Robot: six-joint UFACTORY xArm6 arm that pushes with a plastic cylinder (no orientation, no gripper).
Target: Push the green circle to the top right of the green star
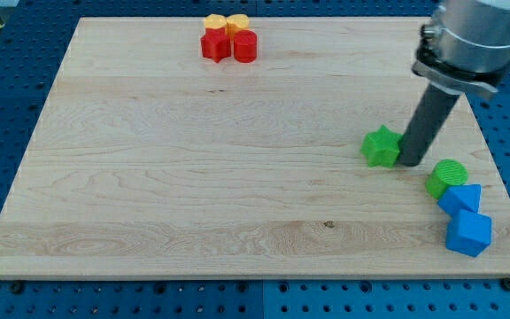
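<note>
In the camera view, you see my tip point(411, 163) resting on the counter point(193, 177) just right of the green star point(382, 146), seemingly touching it. The green circle point(445, 176) lies near, to the tip's lower right, touching a blue block point(461, 198). You have no fingers here, only a rod.
</note>
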